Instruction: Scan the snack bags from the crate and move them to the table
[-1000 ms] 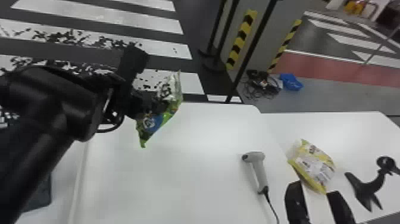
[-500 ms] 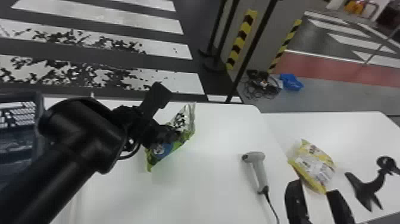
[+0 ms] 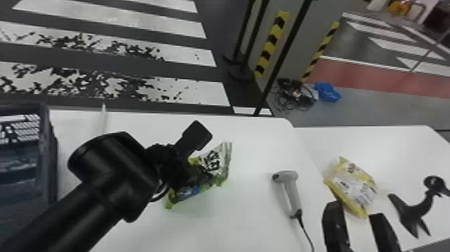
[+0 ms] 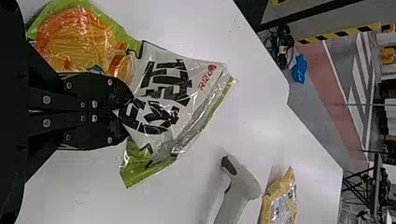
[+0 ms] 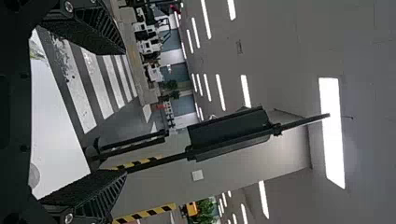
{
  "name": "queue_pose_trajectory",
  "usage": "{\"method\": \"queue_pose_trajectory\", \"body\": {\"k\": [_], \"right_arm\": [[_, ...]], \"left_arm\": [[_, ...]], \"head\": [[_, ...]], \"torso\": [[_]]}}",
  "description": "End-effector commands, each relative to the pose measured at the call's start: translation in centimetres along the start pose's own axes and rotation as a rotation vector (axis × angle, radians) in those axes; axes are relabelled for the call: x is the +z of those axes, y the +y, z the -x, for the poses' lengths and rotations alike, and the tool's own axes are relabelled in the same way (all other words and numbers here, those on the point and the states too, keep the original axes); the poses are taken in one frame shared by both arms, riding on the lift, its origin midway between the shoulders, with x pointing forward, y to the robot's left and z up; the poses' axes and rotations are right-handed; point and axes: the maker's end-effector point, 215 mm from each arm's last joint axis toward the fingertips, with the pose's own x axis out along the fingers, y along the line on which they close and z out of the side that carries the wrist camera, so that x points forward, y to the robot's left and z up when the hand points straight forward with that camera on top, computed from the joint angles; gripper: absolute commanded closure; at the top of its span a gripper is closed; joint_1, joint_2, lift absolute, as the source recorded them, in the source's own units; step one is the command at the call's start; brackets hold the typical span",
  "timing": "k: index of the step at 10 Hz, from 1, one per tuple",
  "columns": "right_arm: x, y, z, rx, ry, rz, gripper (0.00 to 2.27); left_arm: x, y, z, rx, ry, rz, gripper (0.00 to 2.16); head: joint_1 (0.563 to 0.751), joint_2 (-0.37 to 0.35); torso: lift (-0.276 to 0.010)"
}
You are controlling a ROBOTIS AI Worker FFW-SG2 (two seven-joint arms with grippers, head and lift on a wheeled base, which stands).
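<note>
You're looking at glossy, crinkled plastic film on the green-and-white snack bag and the yellow snack bag, smooth matt plastic on the handheld scanner, dark plastic on the crate, and a smooth, faintly shiny table.

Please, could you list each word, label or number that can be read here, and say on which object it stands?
No text is clear enough to quote.
Green-and-white snack bag: large black lettering, stylised and creased, not surely readable; the red print is too small.
Yellow snack bag: print too small to read.
Scanner: no print that I can make out.
</note>
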Motion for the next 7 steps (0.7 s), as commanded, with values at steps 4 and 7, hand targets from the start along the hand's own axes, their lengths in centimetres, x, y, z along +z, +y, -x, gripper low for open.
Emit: {"method": "queue_pose_trajectory", "body": {"k": [4, 7], "right_arm": [[0.9, 0.2, 0.3, -0.002, -0.024, -0.008, 0.08], [1.1, 0.1, 0.4, -0.001, -0.023, -0.004, 0.08]], "left_arm": [[-2.8, -4.0, -1.7, -0.047, 0.046, -0.032, 1.86], [-3.1, -3.7, -1.9, 0.006, 0.052, -0.033, 0.00]], "head": [[0.695, -0.350], [0.695, -0.350]], "torso": [[-0.095], [-0.095]]}}
